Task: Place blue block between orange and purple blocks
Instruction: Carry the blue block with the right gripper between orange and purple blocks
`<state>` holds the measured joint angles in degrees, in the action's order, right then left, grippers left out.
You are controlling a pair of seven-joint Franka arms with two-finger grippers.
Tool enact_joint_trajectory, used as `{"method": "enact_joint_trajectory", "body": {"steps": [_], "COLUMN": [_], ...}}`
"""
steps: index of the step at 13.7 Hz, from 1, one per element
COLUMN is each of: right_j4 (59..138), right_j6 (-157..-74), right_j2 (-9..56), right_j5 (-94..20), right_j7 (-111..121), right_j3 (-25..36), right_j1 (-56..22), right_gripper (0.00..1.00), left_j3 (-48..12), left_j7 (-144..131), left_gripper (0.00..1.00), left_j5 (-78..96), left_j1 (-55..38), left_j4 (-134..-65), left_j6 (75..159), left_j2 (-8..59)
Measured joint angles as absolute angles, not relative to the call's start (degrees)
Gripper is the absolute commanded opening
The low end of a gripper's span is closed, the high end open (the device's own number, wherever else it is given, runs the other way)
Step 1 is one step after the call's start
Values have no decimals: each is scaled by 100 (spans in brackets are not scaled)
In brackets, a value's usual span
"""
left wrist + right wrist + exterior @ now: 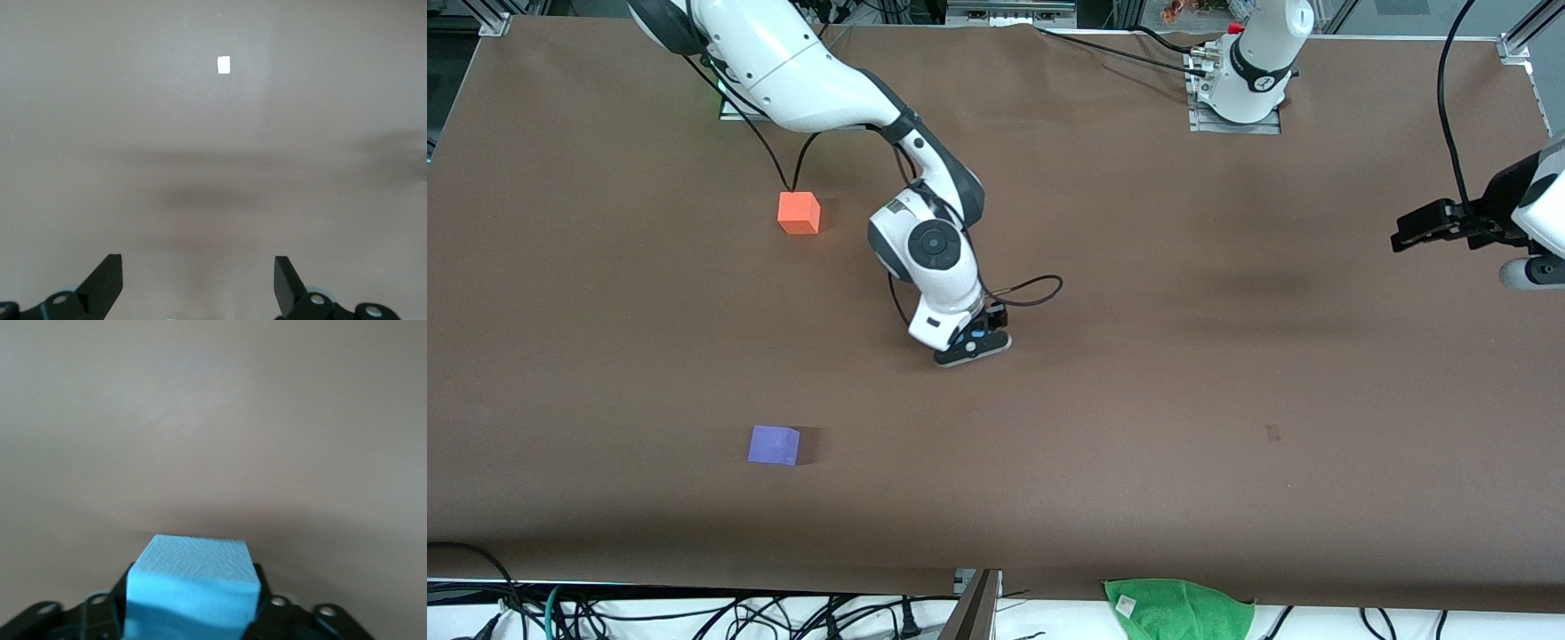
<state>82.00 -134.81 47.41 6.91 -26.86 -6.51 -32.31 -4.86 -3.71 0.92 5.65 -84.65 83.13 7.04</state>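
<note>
The blue block (192,577) sits between the fingers of my right gripper (972,345), which is down at the table's middle and closing on it; from the front only a sliver of the blue block (978,336) shows under the hand. The orange block (799,213) rests on the table toward the right arm's end, farther from the front camera. The purple block (774,444) lies nearer the front camera, almost in line with the orange one. My left gripper (1405,233) moves open through the air at the left arm's end of the table, and its wrist view shows nothing between the fingers of the left gripper (198,287).
The brown table mat (1138,356) spans the whole table. A green cloth (1178,609) hangs at the table's front edge. A black cable (1023,293) loops beside the right wrist. A small pale mark (224,65) lies on the mat under the left gripper's view.
</note>
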Motion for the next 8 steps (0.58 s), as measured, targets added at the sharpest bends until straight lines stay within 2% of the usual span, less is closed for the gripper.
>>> {"method": "enact_joint_trajectory", "body": {"steps": [4, 6, 8], "right_j4": [8282, 8906, 9789], "right_j6": [-12272, -12166, -12436], "right_j2": [3903, 3439, 3075], "right_j5": [340, 248, 198], "right_j7": [-1733, -1141, -866], "right_j3": [-600, -507, -482], "right_j1": [-2054, -1534, -1056], "right_gripper": [0, 0, 0], "left_j3": [-495, -471, -389], "left_j7": [-354, -381, -388], "left_gripper": [100, 100, 100], "left_j5": [92, 92, 92], "left_j1": [535, 514, 474], "left_j4": [-8914, -8939, -8968], "left_j6": [8289, 8274, 8261], "left_j2": [379, 296, 195]}}
